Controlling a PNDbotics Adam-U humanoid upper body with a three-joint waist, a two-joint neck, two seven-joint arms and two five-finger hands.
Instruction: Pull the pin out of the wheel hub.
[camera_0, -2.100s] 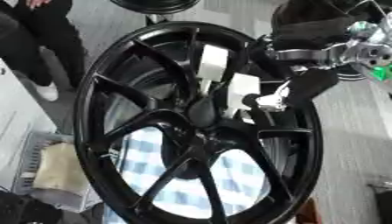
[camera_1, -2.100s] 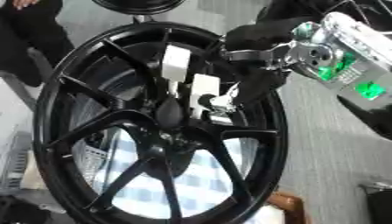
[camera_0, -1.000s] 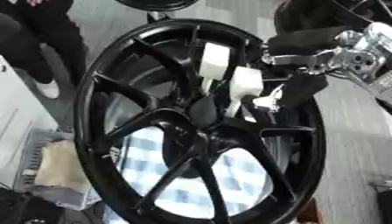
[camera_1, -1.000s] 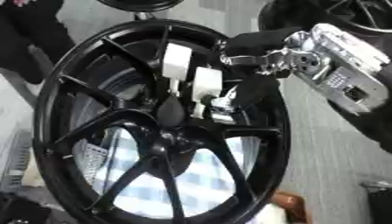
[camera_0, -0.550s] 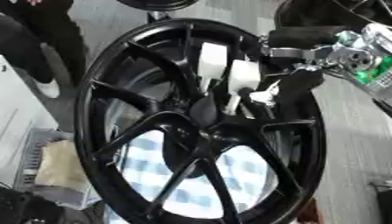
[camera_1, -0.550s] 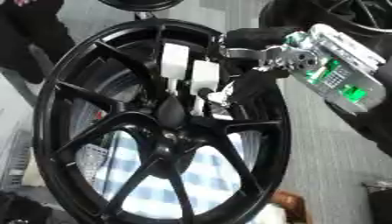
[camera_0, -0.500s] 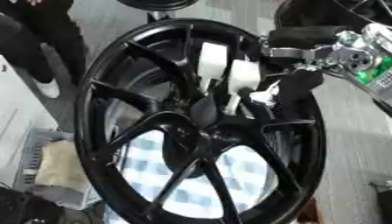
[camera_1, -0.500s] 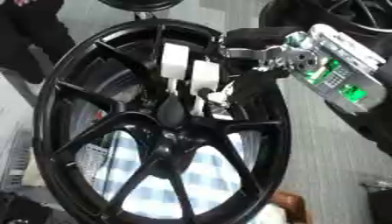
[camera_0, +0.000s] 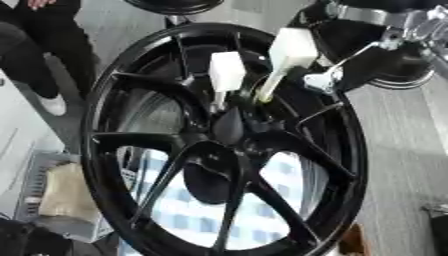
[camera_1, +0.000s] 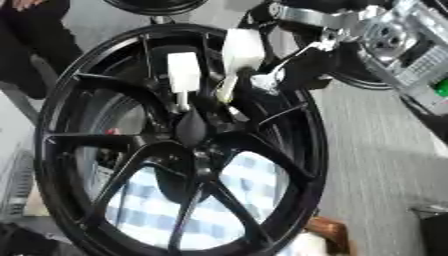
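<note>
The black wheel hub (camera_0: 219, 150) stands tilted and fills the middle of both views. Two white pins with square heads stick up near its centre. The left pin (camera_0: 226, 72) sits upright in the hub. The right pin (camera_0: 290, 47) leans to the right; its cream shaft runs down toward the hub centre, and I cannot tell whether the tip is still in its hole. My right hand (camera_1: 302, 67) comes in from the upper right, black with silver parts, its fingers closed on the head of the right pin. My left hand shows in neither view.
A person in black trousers and a white shoe (camera_0: 52, 102) stands at the left edge. A blue-and-white checked cloth (camera_0: 188, 220) lies under the hub. Another dark wheel (camera_0: 402, 65) sits at the upper right, and a grey crate (camera_0: 44, 195) at the lower left.
My right hand has risen toward the upper right, taking the right pin's head with it. That head now stands higher than the left pin's. The hub has turned counter-clockwise.
</note>
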